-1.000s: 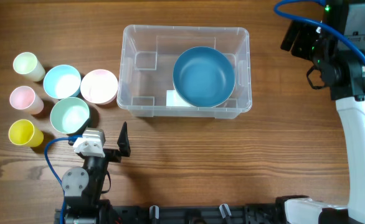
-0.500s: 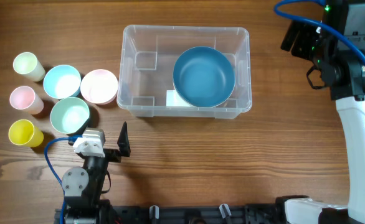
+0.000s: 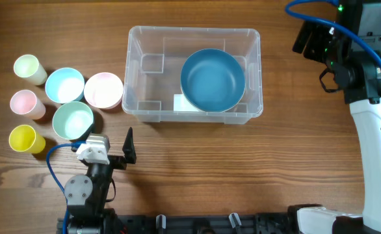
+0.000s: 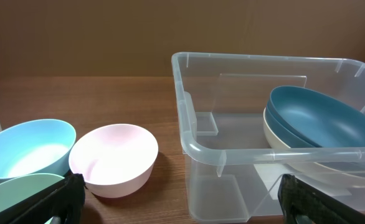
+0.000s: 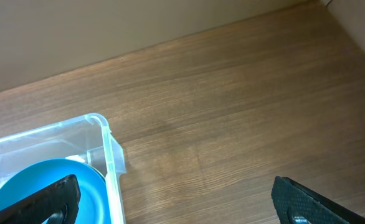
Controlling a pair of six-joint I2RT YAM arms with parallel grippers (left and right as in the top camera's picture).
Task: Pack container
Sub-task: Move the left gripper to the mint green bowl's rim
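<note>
Container sits mid-table, ahead of the left gripper and apart from it. Its near corner fills the right half of the left wrist view. Left fingers are spread wide, holding and touching nothing. Right gripper is off the container's right end, over the wooden table, fingers wide, empty. Dark blue bowl lies inside, right half. Only the left wrist view shows a cream bowl nested beneath it. The right wrist view catches just one container corner.
</note>
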